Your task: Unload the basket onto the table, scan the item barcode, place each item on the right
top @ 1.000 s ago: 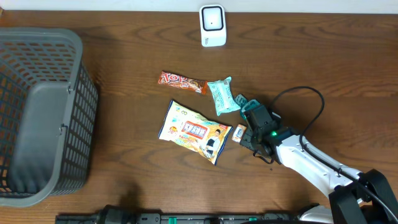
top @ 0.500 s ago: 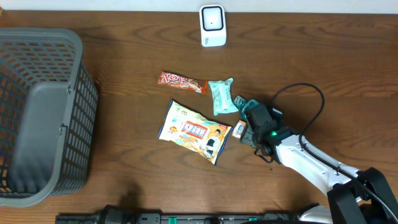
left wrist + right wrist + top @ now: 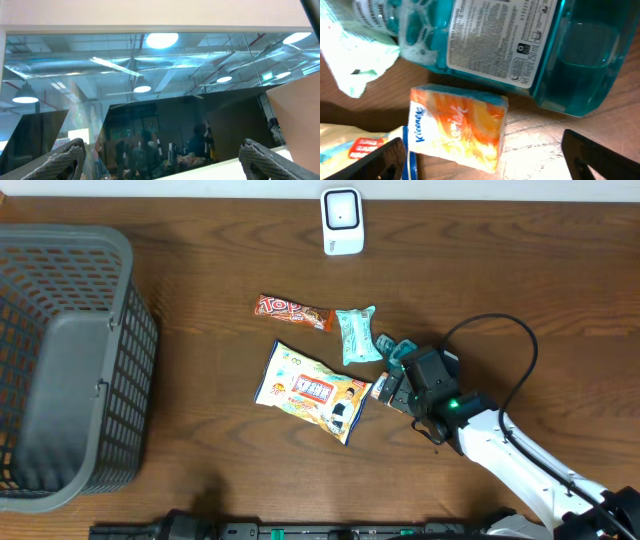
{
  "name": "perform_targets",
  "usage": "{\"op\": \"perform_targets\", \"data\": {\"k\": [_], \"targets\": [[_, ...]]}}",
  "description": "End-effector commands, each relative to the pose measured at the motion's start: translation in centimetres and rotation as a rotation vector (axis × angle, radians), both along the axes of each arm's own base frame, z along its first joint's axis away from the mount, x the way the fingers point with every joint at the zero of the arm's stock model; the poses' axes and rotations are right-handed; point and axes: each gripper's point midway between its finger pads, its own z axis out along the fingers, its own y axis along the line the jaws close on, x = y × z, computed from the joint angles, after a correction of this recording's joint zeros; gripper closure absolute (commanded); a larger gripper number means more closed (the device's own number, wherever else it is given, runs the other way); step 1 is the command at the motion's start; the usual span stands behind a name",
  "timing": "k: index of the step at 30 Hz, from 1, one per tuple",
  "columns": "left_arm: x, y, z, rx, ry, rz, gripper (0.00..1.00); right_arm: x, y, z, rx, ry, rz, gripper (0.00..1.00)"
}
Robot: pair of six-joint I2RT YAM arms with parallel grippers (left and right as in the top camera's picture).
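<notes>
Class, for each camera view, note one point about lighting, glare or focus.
Overhead: table evenly lit, sharp. Left wrist: bright lamp reflected in window; fingertips blurred. Right wrist: bottle label fairly sharp, tissue pack slightly soft, fingertips dark and blurred.

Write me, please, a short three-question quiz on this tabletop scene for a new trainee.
1. True or false: the right gripper is open and holds nothing.
2. Which item lies closest in front of that gripper in its wrist view?
A. a red candy bar
B. an orange tissue pack
C. a white scanner
3. Short answer: which wrist camera shows none of the table?

Key: 1 true; 2 B; 3 the left wrist camera, which points up at ceiling lights.
</notes>
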Motion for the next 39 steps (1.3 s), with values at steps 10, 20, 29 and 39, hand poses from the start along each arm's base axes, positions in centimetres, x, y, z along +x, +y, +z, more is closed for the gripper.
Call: {"op": "perform_targets", "data": {"k": [10,20,29,39], "targets": [[-0.1,-0.2,-0.1,-0.005,-0.007,-0.017,0.02,-0.8,-1.8,-5.8,-0.072,0.143,-0.156,0.53],[-0.2,-0.2,0.0,-0.006,-0.011,-0.017,0.02,-1.8,-0.7,-6.3,0.003,0.221,-0.108,0.99],[-2.2,-1.2,-0.2,0.034,-0.064,-0.042,0.02,-1.8,4.0,2.6,0.524,0.154,0.202,0.99],[-6.7,-2.5,-1.9,0.064,-0.2,0.065,0.02,-5.8,6.2,7.3,0.875,0.327,0.206,0.99]]}}
